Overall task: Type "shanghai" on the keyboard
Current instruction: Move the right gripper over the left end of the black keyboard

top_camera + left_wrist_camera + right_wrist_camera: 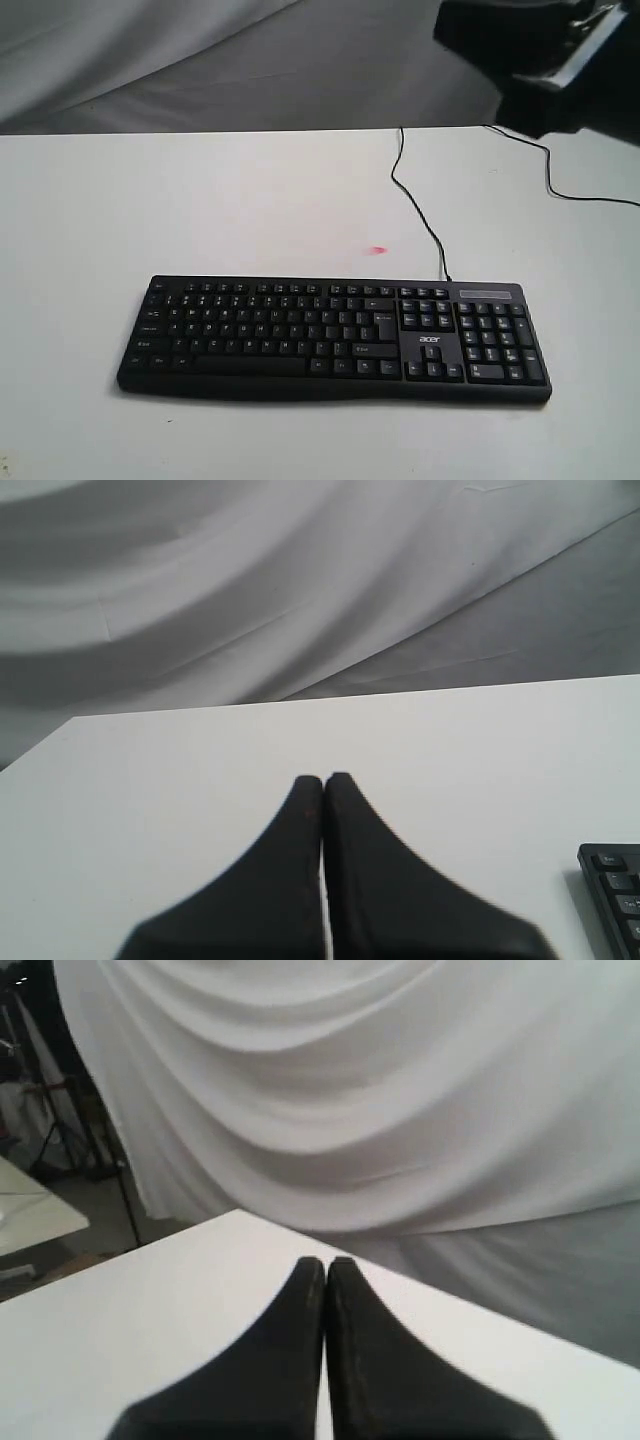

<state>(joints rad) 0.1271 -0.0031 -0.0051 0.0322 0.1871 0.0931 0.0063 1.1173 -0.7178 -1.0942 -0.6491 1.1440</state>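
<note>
The wide black keyboard (335, 338) with white legends and an acer logo lies near the front of the white table (200, 200); its thin black cable (415, 205) runs back to the far edge. One corner of the keyboard (615, 890) shows in the left wrist view. My left gripper (323, 778) is shut with nothing in it, above bare table beside the keyboard; it is out of the exterior view. My right gripper (326, 1261) is shut and empty, over the table's far edge. In the exterior view only the right arm's dark body (545, 60) shows, high at the back right.
A small pink mark (377, 250) sits on the table behind the keyboard. A second black cable (560, 175) trails at the back right. A white draped cloth (380, 1090) hangs behind the table, and a stand (90, 1140) is beyond it.
</note>
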